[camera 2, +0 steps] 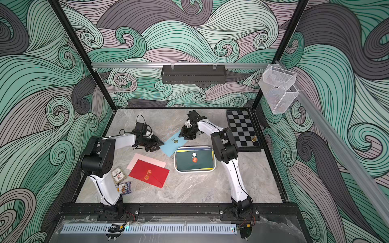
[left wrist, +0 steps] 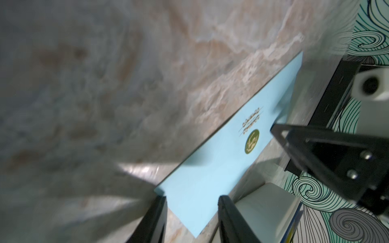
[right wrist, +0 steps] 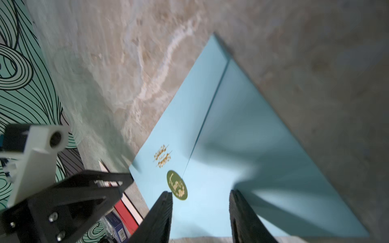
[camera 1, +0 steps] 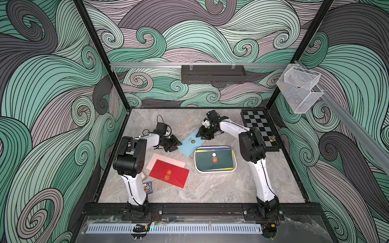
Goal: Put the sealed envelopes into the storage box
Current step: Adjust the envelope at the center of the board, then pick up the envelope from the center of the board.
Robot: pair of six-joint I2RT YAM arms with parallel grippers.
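A light blue sealed envelope (camera 1: 190, 144) (camera 2: 172, 143) lies flat on the marble table just behind the white storage box (camera 1: 215, 171) (camera 2: 195, 171). The box holds several envelopes, with a dark green one (camera 1: 204, 162) on top. My left gripper (camera 1: 175, 145) (left wrist: 192, 210) is open, low over the blue envelope's near-left corner. Over its far end, beside the round green seal (right wrist: 177, 185), my right gripper (camera 1: 205, 137) (right wrist: 201, 202) stands open. Nothing is between either pair of fingers. A red envelope (camera 1: 169, 173) lies partly on a pink one (camera 1: 160, 161) at front left.
A chessboard (camera 1: 260, 130) with a small brass piece (camera 1: 273, 138) lies at the back right. Two card packs (camera 2: 119, 174) (camera 2: 124, 187) sit by the left arm's base. A black shelf (camera 1: 213, 74) hangs on the back wall, clear mesh baskets (camera 1: 299, 88) on the right rail.
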